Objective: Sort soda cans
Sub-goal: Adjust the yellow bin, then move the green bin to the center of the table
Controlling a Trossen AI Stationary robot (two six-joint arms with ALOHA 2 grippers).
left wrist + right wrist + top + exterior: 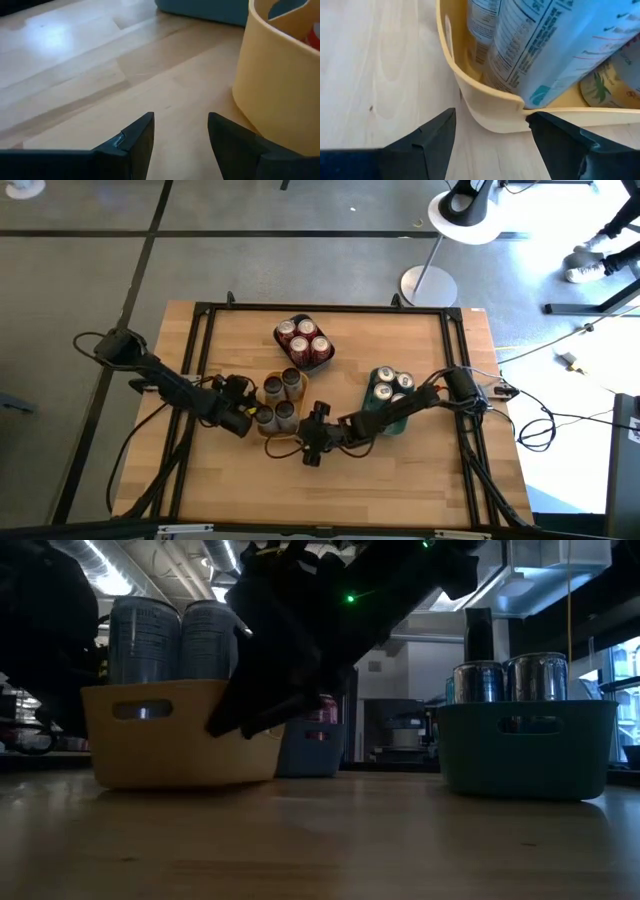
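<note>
Four grey-brown soda cans (278, 402) stand in a yellow tray (270, 428). Four red-sided cans (303, 340) sit in a dark blue tray (322, 360), and silver-green cans (392, 383) in a teal tray (372, 402). My left gripper (245, 418) (180, 117) is open and low over the wood, just left of the yellow tray's wall (270, 90). My right gripper (308, 435) (490, 112) is open at that tray's near right corner (485, 112), with the cans' printed sides (520, 45) right ahead of it. My right gripper stands open with a finger on either side of the yellow tray's rounded corner (495, 117), slanting down from the table's near right. One fingertip (545, 125) lies next to the rim; whether it touches, I cannot tell. My left gripper touches nothing.
The three trays sit close together at mid-table, the dark blue one (315, 745) farthest back and the teal one (525, 745) to the right. Bare wood (380, 490) runs along the near edge. A black frame (330, 308) borders the table, and cables (535, 430) hang at its right.
</note>
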